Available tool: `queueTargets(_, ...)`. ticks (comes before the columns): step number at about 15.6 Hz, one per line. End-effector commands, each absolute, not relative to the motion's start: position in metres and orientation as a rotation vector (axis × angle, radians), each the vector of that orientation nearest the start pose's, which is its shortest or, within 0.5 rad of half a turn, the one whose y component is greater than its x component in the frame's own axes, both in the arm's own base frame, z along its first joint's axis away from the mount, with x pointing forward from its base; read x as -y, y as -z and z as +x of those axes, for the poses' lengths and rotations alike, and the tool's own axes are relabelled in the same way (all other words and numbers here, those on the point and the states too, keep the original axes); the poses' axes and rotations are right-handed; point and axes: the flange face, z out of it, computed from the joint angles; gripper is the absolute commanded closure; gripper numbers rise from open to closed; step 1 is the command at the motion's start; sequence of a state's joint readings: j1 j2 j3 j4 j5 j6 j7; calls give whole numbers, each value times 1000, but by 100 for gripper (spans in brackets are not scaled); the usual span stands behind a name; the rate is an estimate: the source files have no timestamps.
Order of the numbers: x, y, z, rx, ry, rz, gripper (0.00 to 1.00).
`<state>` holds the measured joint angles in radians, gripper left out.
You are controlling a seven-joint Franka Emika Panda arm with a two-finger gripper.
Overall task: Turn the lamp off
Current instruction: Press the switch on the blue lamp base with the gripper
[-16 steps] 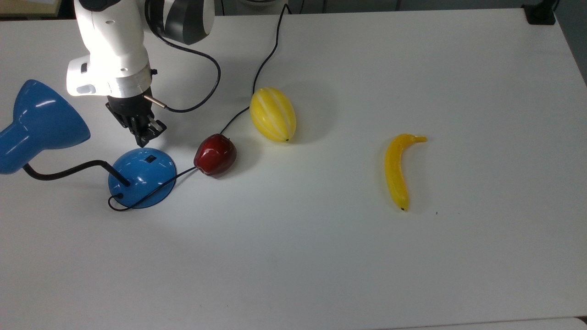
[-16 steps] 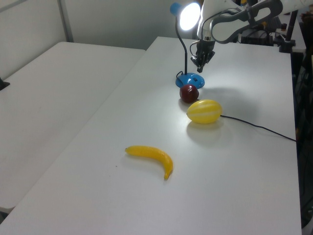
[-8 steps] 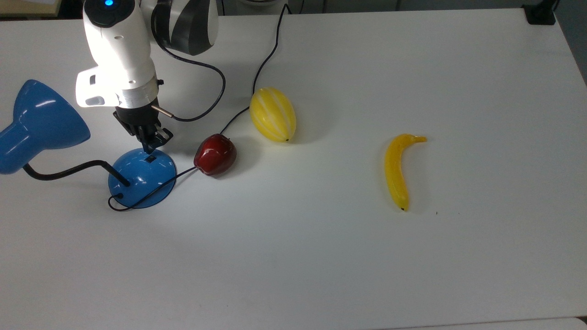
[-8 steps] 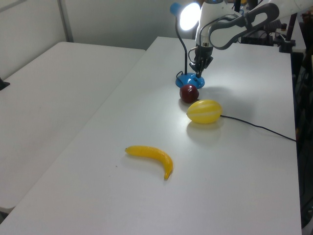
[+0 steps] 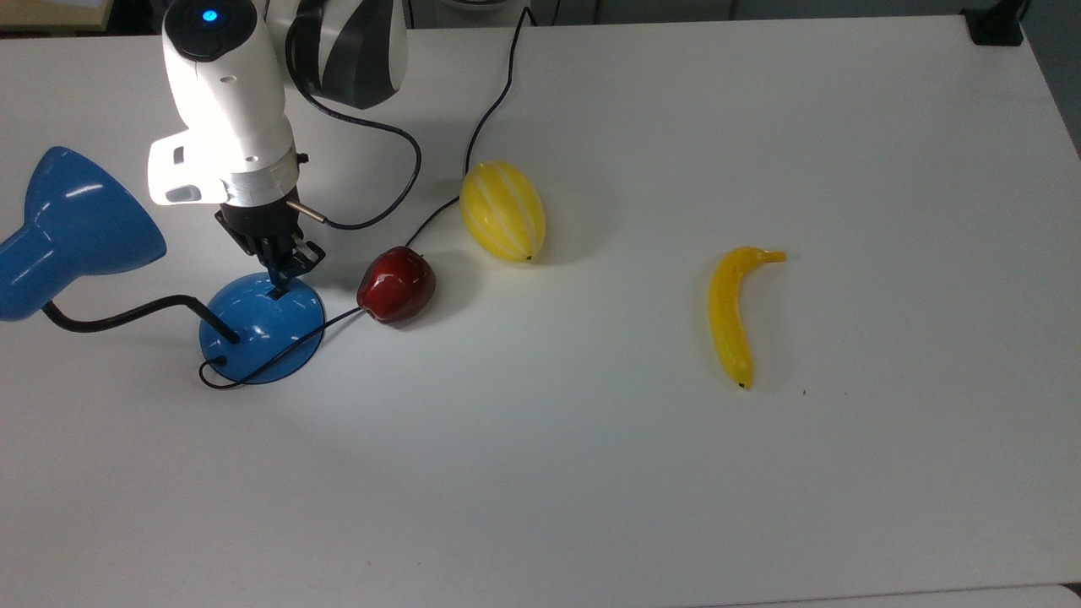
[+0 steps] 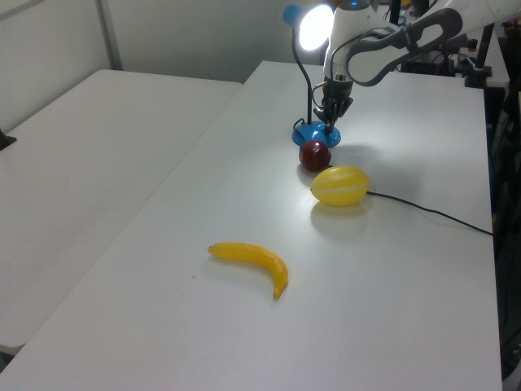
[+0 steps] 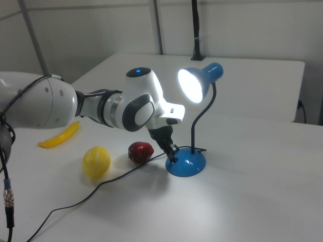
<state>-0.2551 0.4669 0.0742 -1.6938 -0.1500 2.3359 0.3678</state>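
At the front of the table (image 5: 591, 507) in the top view, the surface lay bare white. Farther in, toward the top view's right, a banana (image 5: 733, 314) lay on its own, well apart from the rest. Toward the top view's left sat the lamp (image 5: 262, 325), its round blue base on the table with a black cord (image 5: 473, 139) looping from it and running past a red apple (image 5: 396, 285) and a yellow striped melon (image 5: 502, 210) toward the far edge. The apple was just beside the base; the melon was a little farther back.

The lamp was lit: in the right view its shade (image 7: 194, 83) glowed brightly, on a thin bent neck above the base.

The gripper (image 5: 283, 263) pointed down at the far side of the base, its tip at or just above the small black switch (image 5: 277, 295). The fingers looked drawn close together, holding nothing.

Judged from this, the press itself was the step in hand. The dome is smooth and sloped, so a tip landing slightly off the switch could slide down the side without toggling it. A push with a sideways lean could shove the light base across the table, nudging the apple or tugging the cord. Pressing too hard might tip the lamp toward its heavy shade.
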Motion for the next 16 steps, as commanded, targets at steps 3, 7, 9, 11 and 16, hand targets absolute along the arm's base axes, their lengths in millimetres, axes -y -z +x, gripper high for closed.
queueTargets(3, 128, -337, 679, -748, 365, -3113, 100)
queueTargets(7, 127, -333, 679, -745, 355, -3115, 100)
queueTargets(9, 126, -328, 677, -745, 336, -3117, 100)
queueTargets(11, 128, -324, 676, -752, 324, -3118, 100)
queueTargets(16, 126, -311, 670, -767, 278, -3119, 100)
